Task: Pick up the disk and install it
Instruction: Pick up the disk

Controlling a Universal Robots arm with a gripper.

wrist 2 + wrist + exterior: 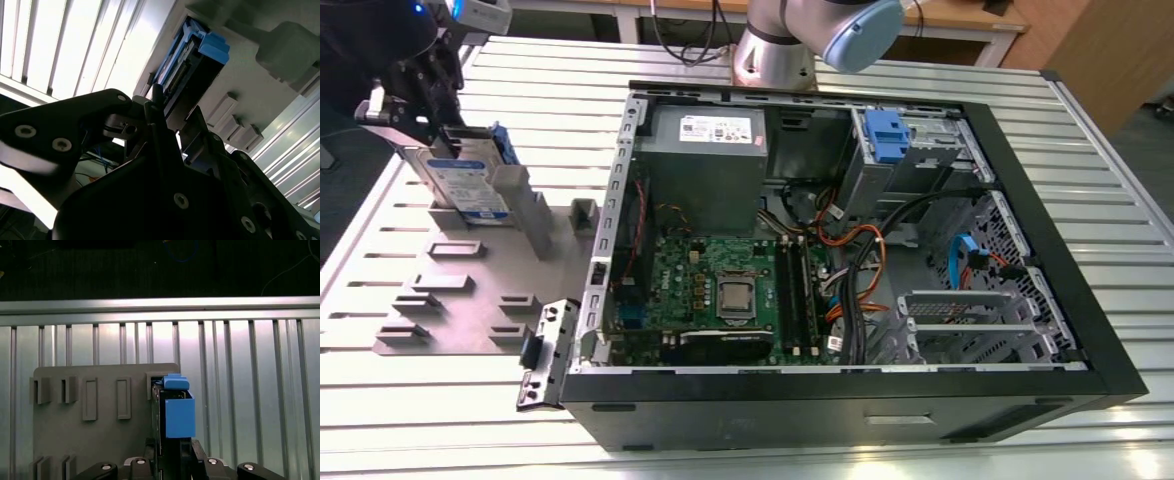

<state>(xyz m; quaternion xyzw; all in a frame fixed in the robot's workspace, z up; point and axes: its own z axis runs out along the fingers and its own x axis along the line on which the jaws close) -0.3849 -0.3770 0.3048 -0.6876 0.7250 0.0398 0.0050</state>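
Slatted metal table (pixel 427 400) carries a grey fixture plate (pixel 467 290) and an open computer case (pixel 854 250). Closest in both wrist views, the gripper (pixel 172 442) is clenched on the disk (pixel 464 185). Silver, with a white-and-blue label and a blue carrier rail (pixel 179 417), the disk stands upright on the plate, apart from the case beyond.

at your black gripper (pixel 438 125) the disk (pixel 464 185) is silver, with a white-and-blue label (pixel 470 192) and blue rail (pixel 179 412); below it, plain grey plate (pixel 454 290) on ribbed silver table (pixel 440 400).
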